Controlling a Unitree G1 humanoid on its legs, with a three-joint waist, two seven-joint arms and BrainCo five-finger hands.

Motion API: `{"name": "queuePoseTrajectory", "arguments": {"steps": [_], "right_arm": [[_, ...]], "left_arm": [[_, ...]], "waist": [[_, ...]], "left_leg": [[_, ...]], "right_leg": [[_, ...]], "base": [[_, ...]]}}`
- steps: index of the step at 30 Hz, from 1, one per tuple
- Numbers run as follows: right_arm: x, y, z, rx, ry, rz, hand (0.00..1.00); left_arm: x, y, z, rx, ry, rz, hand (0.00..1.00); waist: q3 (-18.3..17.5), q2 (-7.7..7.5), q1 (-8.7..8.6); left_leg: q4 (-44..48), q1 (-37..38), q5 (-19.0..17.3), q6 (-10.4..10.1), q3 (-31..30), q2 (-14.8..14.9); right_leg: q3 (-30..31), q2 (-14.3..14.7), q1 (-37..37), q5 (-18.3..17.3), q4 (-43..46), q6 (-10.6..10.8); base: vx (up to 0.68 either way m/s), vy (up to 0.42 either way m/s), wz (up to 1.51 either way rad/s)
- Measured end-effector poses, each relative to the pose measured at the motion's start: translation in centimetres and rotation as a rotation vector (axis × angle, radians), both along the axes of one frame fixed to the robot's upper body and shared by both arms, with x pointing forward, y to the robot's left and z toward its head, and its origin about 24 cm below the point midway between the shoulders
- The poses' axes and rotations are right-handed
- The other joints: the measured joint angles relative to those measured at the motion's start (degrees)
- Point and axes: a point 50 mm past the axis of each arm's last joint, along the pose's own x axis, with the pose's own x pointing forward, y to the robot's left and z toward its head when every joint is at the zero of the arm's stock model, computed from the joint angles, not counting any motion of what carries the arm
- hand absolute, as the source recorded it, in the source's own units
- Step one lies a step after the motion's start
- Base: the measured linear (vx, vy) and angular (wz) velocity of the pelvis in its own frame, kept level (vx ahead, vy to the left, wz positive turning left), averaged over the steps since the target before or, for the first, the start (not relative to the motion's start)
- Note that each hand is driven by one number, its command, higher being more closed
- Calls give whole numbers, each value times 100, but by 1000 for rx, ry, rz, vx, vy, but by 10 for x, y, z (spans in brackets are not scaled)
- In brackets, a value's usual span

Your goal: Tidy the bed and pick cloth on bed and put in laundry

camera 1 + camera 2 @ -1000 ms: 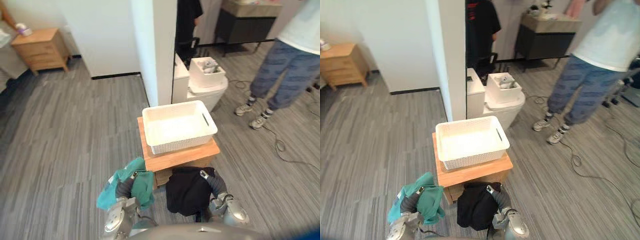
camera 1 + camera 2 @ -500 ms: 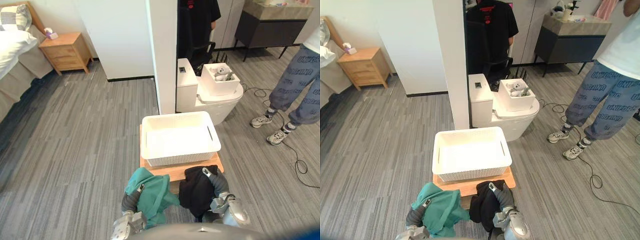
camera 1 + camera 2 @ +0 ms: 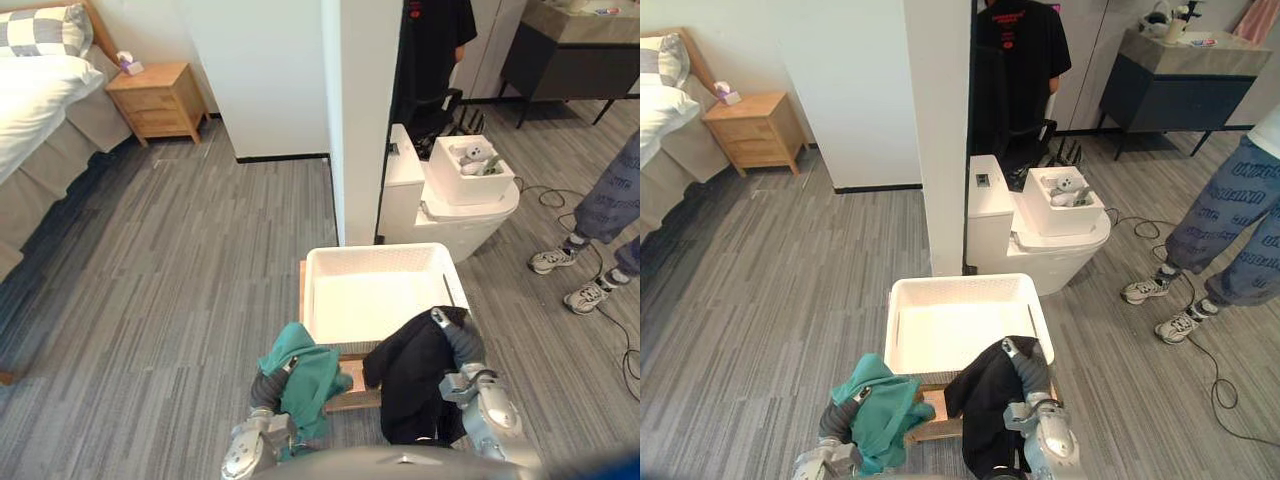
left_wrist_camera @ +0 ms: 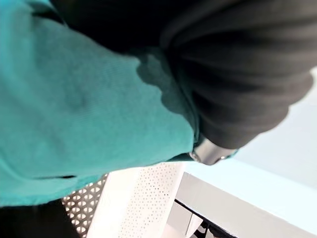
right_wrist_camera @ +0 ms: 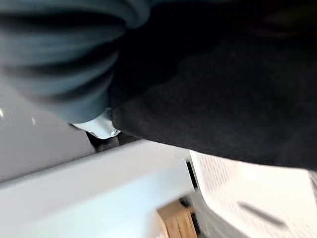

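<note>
1. Centrally placed: a white basket (image 3: 380,290) on a low wooden stool (image 3: 352,380), on a grey plank floor (image 3: 170,280)
2. Draped over the left hand (image 3: 266,388) — a teal cloth (image 3: 300,372), bunched just beside the basket's near left corner, outside the rim and above the stool's front edge
3. Cannot tell what grasp that hand has under the cloth; seen from the left wrist, teal folds right against the dark ribbed cover, with the basket's perforated wall beyond
4. Draped over the right hand (image 3: 458,340) — a black cloth (image 3: 415,385), its top fold overlapping the basket's near right corner, the rest hanging down in front of the stool
5. Cannot tell the right hand's grasp either: buried in black cloth in its own wrist view, the basket's rim showing past it
6. Behind the basket: a white pillar (image 3: 358,120) and a white toilet (image 3: 445,228), with a small white box (image 3: 470,190) on top, a plush toy (image 3: 472,155) inside
7. Far left: a bed (image 3: 40,95) with white bedding, and a wooden nightstand (image 3: 158,100) beside it
8. Far right: a person's legs (image 3: 610,205) in patterned trousers and pale shoes, with a dark cabinet (image 3: 570,65) at the back
</note>
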Motion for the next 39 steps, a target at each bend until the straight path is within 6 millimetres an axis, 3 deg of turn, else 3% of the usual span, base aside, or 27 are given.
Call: {"name": "queuePoseTrajectory", "arguments": {"steps": [4,10,14,21,28,39], "right_arm": [[1,-21,24,-86,-93,-50,100],[37,-46,98,-264,-390,25,100],[66,-41,129,-323,-474,125,100],[114,-29,176,-394,-543,195,100],[149,-13,201,-387,-519,221,100],[170,-1,229,-372,-533,236,100]], "left_arm": [[-1,1,-1,-12,7,-42,100],[-3,11,-3,-2,29,-42,100],[-3,13,-3,7,29,-48,100],[5,11,-1,21,9,-67,100],[10,8,-4,15,9,-100,100],[3,10,-10,26,55,-117,100]], "waist": [[5,-6,-8],[-123,-210,1],[-205,-376,47],[-233,-364,84],[-243,-376,168],[-255,-384,343]], "left_leg": [[-155,150,44,-13,-64,-13],[-434,247,168,-25,-154,-40],[-491,229,217,-25,-225,-48],[-493,127,329,9,-409,-87],[-494,20,445,11,-665,-80],[-501,-43,590,-48,-763,82]], "right_leg": [[-37,6,139,-28,-18,-7],[-63,15,185,-27,-54,-4],[-135,30,188,-25,-58,0],[-315,-12,198,-15,-78,21],[-524,5,313,41,-222,-3],[-594,185,353,121,-337,-121]], "base": [[39,15,12],[-33,7,6],[-44,-2,10],[-16,13,13],[-22,-6,19],[-50,-21,5]]}}
